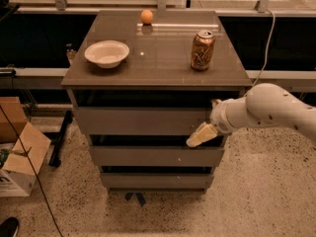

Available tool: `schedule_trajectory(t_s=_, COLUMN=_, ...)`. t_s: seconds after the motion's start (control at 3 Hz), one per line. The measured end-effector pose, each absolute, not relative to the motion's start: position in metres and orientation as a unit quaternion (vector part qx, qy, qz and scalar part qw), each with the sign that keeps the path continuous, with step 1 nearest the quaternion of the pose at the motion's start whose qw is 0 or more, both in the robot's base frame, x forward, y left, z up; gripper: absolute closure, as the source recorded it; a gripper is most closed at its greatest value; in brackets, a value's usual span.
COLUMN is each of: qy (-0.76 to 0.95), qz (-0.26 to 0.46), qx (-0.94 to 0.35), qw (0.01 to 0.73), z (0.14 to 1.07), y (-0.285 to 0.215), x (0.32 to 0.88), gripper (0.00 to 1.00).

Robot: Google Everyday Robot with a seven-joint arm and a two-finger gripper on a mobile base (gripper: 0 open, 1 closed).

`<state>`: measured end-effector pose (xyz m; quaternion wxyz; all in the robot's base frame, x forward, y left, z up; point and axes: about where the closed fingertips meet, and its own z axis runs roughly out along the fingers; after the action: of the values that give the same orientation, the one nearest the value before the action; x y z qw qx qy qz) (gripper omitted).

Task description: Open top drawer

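Observation:
The top drawer (140, 120) is the plain grey, handle-less front just under the cabinet top, with a dark band above it. Two narrower-looking grey fronts (148, 156) sit below it. My gripper (200, 135), cream coloured at the end of the white arm (269, 110), comes in from the right. It is at the lower right corner of the top drawer's front, over the dark gap between that front and the middle one. Whether it touches the front I cannot tell.
On the cabinet top (158, 58) stand a white bowl (106, 53) at the left, a soda can (202, 50) at the right and a small orange ball (146, 16) at the back. Cardboard boxes (17, 154) lie on the floor at the left. A railing runs behind.

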<state>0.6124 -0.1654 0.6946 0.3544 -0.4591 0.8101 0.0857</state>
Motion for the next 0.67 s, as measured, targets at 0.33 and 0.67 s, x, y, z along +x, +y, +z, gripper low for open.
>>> schedule_trajectory(t_s=0.33, qy=0.807, qz=0.106, qx=-0.471, qw=0.34, z=0.6785, y=-0.1537, x=0.6307, gripper=0.17)
schedule_trajectory(t_s=0.67, qy=0.807, qz=0.114, qx=-0.476, qw=0.329, z=0.6739, y=-0.1524, x=0.6324, gripper=0.4)
